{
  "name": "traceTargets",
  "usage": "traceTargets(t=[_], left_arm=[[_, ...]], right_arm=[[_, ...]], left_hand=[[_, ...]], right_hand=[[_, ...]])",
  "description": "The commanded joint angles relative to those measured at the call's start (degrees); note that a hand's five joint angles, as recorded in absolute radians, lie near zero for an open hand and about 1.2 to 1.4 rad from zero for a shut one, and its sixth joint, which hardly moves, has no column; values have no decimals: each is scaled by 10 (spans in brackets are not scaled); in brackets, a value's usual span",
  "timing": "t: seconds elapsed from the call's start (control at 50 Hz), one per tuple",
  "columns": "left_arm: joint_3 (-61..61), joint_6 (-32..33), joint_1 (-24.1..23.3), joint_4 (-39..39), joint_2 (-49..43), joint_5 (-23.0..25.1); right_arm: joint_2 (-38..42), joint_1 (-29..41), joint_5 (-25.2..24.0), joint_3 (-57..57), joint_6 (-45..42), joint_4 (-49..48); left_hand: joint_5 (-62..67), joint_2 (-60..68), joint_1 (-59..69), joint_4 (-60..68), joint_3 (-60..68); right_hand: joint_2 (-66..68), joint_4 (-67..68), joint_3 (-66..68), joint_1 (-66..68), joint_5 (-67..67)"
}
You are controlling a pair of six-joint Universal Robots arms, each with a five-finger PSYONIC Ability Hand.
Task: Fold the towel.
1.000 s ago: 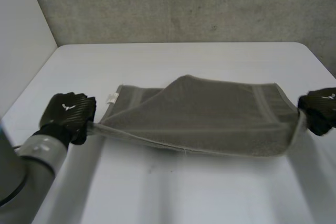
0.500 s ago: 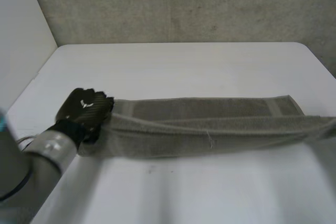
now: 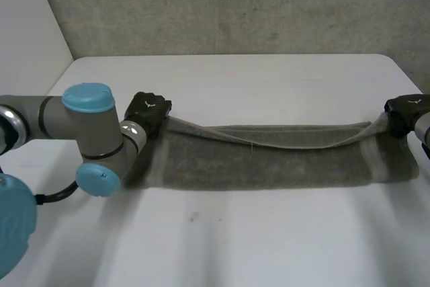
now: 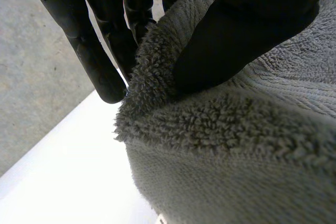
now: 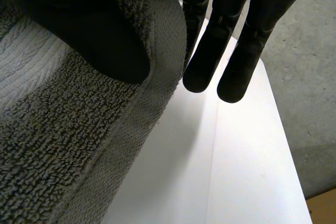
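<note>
Pinched the towel (image 3: 269, 162) at its 9 o'clock corner between thumb and fingers of the left hand (image 3: 149, 109); clamped the 3 o'clock corner the same way with the right hand (image 3: 403, 113). Kept the 12 o'clock edge slack and slightly raised, probably to square the upper layer over the lower one before letting go. Lay as a long band across the middle of the white table (image 3: 235, 240). Backed at 12 o'clock by a rough concrete wall (image 3: 235, 5), flanked at 9 o'clock by a pale side wall (image 3: 27, 45).
</note>
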Motion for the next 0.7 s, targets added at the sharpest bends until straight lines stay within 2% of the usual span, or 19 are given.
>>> traceTargets(t=[0.02, 0.04, 0.06, 0.08, 0.1, 0.12, 0.24, 0.38, 0.5, 0.62, 0.64, 0.66, 0.68, 0.7], left_arm=[[36, 0, -1, -15, -32, -1], [36, 0, -1, -15, -32, -1], [37, 0, 0, -15, -32, -1], [37, 0, 0, -14, -32, -2], [37, 0, 0, -14, -32, -2], [39, -1, 0, -14, -32, -3], [49, -4, 0, -13, -15, -7], [45, -6, 9, -14, 31, -16], [19, -8, 18, -25, 63, -41], [-46, -10, 20, -40, 101, -42], [-46, -10, 20, -40, 101, -42], [-67, -12, 19, -44, 113, -41], [-87, -15, 16, -47, 125, -41], [-87, -15, 16, -47, 126, -41]], right_arm=[[17, 5, 31, -20, -3, -11], [18, 8, 39, -22, -3, -11], [18, 13, 45, -24, -3, -11], [18, 13, 45, -24, -3, -11], [17, 16, 51, -27, -3, -11], [16, 17, 53, -32, 0, -11], [1, 17, 55, -49, 7, -13], [-61, 10, 55, -55, 70, -45], [-85, 9, 48, -40, 70, -44], [-93, 11, 34, -2, 49, -24], [-94, 15, 20, 11, 34, -4], [-95, 16, 1, 23, 23, 20], [-95, 16, 1, 23, 23, 20], [-95, 17, -19, 30, 15, 42]], left_hand=[[106, 102, 112, 103, 103], [106, 102, 112, 103, 103], [-15, -19, -10, -19, -18], [-321, -325, -316, -325, -324], [-324, -328, -319, -328, -327], [-594, -598, -588, -597, -597], [-593, -597, -588, -597, -596], [-593, -597, -588, -597, -596], [-593, -597, -588, -597, -596], [-585, -589, -580, -588, -588], [-585, -589, -580, -588, -588], [-570, -574, -565, -573, -573], [-568, -572, -563, -572, -571], [-568, -572, -563, -572, -571]], right_hand=[[116, 114, 122, 8, 130], [108, 107, 114, 0, 122], [-150, -152, -144, -258, -136], [-152, -154, -147, -261, -139], [-522, -524, -516, -631, -508], [-584, -586, -578, -692, -570], [-584, -586, -578, -692, -570], [-584, -586, -578, -692, -570], [-584, -586, -578, -692, -570], [-584, -586, -578, -692, -570], [-574, -575, -568, -682, -560], [-476, -478, -471, -585, -463], [-475, -477, -470, -584, -462], [-389, -391, -383, -497, -375]])
